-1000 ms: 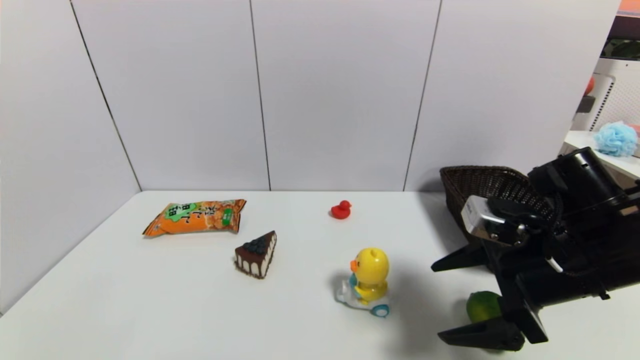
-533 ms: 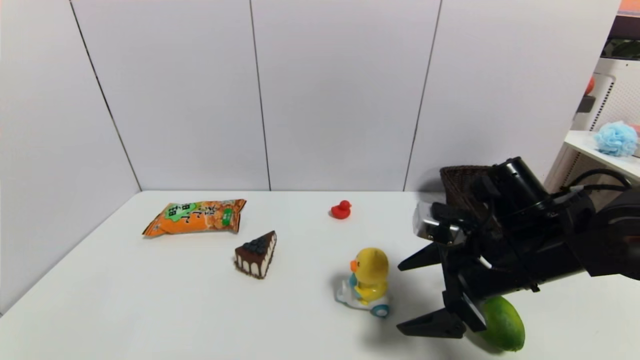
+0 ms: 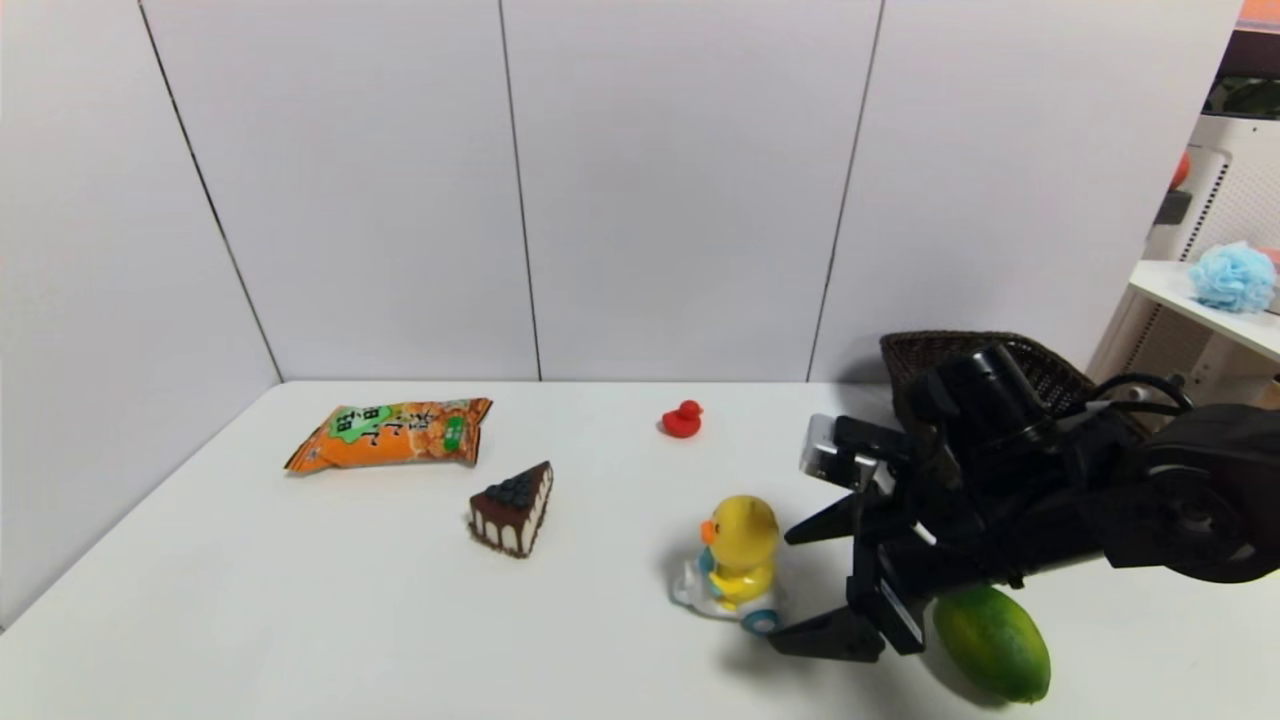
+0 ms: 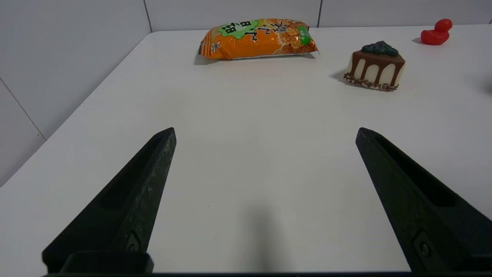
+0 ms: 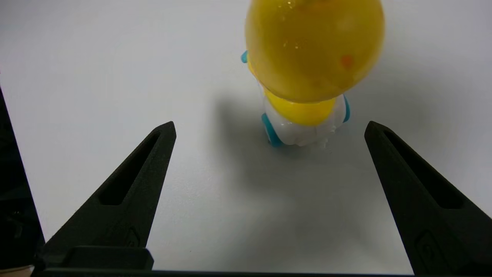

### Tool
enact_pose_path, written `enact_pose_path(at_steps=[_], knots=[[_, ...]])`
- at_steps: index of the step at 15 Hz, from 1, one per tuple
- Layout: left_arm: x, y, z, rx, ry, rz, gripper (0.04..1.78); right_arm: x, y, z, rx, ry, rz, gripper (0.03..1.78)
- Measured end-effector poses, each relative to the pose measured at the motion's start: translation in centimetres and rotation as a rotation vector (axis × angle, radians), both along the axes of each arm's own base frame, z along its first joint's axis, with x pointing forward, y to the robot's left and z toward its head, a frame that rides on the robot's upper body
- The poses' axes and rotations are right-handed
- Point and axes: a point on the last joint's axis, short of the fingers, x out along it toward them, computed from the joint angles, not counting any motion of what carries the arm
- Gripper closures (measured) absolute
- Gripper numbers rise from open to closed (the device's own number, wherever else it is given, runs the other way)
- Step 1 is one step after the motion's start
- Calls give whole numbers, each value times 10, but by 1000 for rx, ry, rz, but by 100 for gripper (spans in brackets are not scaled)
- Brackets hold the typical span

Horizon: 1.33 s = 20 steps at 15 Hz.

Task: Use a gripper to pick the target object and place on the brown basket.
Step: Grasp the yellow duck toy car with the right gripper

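Nearest your right front corner of the desk [image 3: 300, 620], a green mango [image 3: 992, 643] lay on its side, just behind your right gripper [image 3: 790, 590]. That gripper hung low over the desk with its two fingers spread wide and nothing between them. It pointed at the yellow duck toy [image 3: 735, 562], and its nearer fingertip sat just beside the toy's blue wheel; whether they touched could not be told. In the right wrist view the duck toy [image 5: 311, 69] stood upright on its white wheeled base just ahead of the parted fingers [image 5: 127, 192].

Your left gripper [image 4: 265, 132] was also spread wide and empty, low over the left front part of the desk.

Toward the middle sat a chocolate cake slice [image 3: 513, 509]. Farther back lay an orange snack packet [image 3: 392, 433] and a small red duck [image 3: 682, 419]. The brown wicker basket [image 3: 925, 365] stood at the right rear corner, partly hidden by your right arm.
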Motion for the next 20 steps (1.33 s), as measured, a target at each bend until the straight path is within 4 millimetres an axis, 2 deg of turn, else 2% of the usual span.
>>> enact_pose_path(at_steps=[6,13,17,20], knots=[[0,0,0,0,0,-1,13,13,23,-6,83,-15,-45,11],[0,0,0,0,0,0,13,21,33,-21,95,-10,-41,11],[0,0,0,0,0,0,13,26,43,-26,164,8,-90,11],[0,0,0,0,0,0,13,27,43,-33,194,-16,-94,11]])
